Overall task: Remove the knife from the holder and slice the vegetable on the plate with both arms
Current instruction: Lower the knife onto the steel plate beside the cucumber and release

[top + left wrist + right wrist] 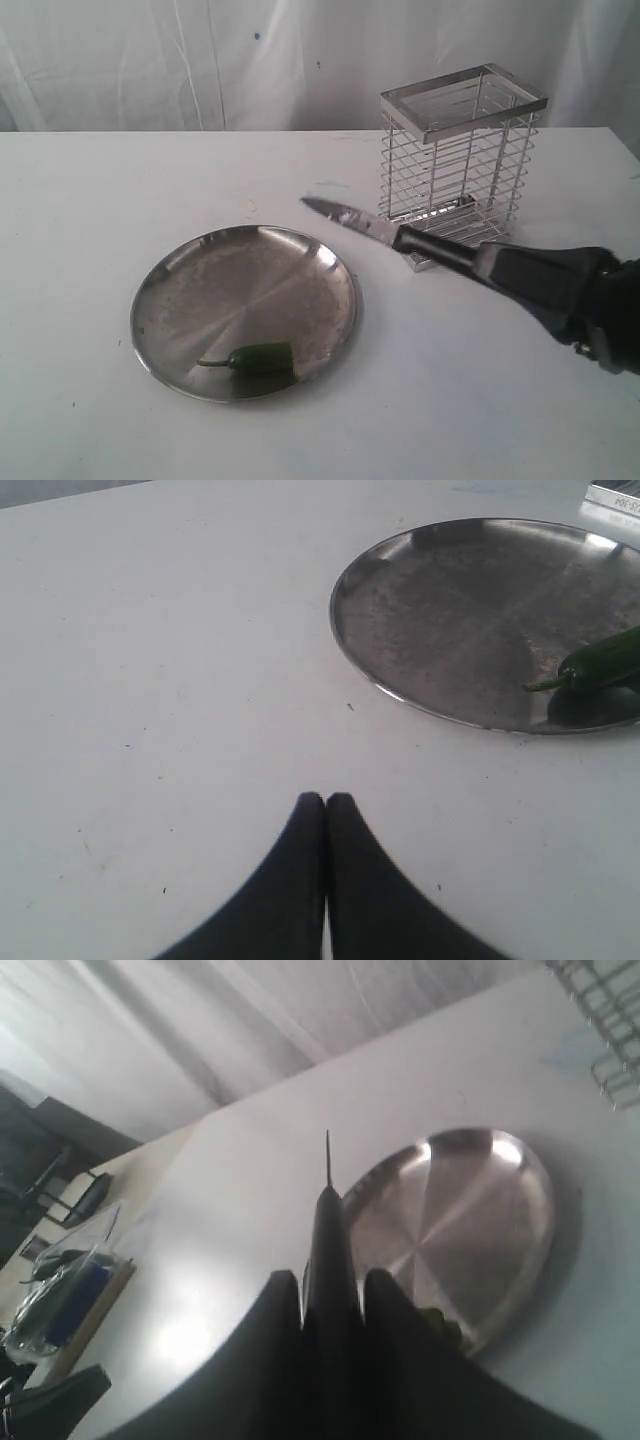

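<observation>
Beside the holder (460, 160), the right claw (480, 258) grips the knife (365, 222), which should come down squarely across the chilli (262, 357) while the closed, empty left claw (325, 800) steadies it.

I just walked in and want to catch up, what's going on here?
The right gripper holds the knife by its handle, out of the holder, with the blade well above the plate. The chilli lies uncut on the plate. The left gripper is shut and empty, off to the side of the plate.
</observation>
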Robot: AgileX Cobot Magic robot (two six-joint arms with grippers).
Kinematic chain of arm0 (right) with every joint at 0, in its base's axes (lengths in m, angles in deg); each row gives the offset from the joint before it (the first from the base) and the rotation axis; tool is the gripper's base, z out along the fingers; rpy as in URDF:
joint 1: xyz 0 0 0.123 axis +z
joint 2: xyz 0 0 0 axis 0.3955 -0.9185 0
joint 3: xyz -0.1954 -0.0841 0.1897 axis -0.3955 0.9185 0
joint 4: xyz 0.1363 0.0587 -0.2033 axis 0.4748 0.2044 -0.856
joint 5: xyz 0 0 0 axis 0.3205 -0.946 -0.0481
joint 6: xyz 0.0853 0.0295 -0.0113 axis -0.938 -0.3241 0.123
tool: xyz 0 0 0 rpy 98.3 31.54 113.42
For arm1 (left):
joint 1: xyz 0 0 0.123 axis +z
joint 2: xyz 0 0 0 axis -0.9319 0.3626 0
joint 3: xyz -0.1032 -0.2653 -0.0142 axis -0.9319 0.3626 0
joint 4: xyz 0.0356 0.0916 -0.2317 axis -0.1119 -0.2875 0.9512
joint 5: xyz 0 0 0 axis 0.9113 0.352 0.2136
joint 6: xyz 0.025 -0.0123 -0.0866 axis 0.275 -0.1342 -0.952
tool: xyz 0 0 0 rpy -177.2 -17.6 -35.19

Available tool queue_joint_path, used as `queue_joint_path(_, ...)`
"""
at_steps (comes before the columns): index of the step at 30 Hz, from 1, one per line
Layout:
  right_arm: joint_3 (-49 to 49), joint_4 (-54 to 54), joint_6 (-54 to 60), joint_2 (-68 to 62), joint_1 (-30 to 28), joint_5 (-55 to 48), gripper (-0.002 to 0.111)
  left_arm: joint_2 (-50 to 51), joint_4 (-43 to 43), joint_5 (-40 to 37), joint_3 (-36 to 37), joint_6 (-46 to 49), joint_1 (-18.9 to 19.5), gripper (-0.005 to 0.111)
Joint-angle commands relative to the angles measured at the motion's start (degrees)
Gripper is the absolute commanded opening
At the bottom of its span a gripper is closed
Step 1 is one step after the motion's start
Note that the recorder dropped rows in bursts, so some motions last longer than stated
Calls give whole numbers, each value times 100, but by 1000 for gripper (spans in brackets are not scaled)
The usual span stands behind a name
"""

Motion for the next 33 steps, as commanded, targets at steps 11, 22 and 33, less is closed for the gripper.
queue_joint_path(11,-1849,64,3,-5354,43,-2267,0,-20,28,-5,20,1,-48,0)
queue_joint_path(22,-2642,64,292,-6322,492,-2039,1,-20,28,-5,20,1,-48,0)
queue_joint_path(33,-2642,64,45,-6322,492,-1462,37,-20,28,-5,20,1,-48,0)
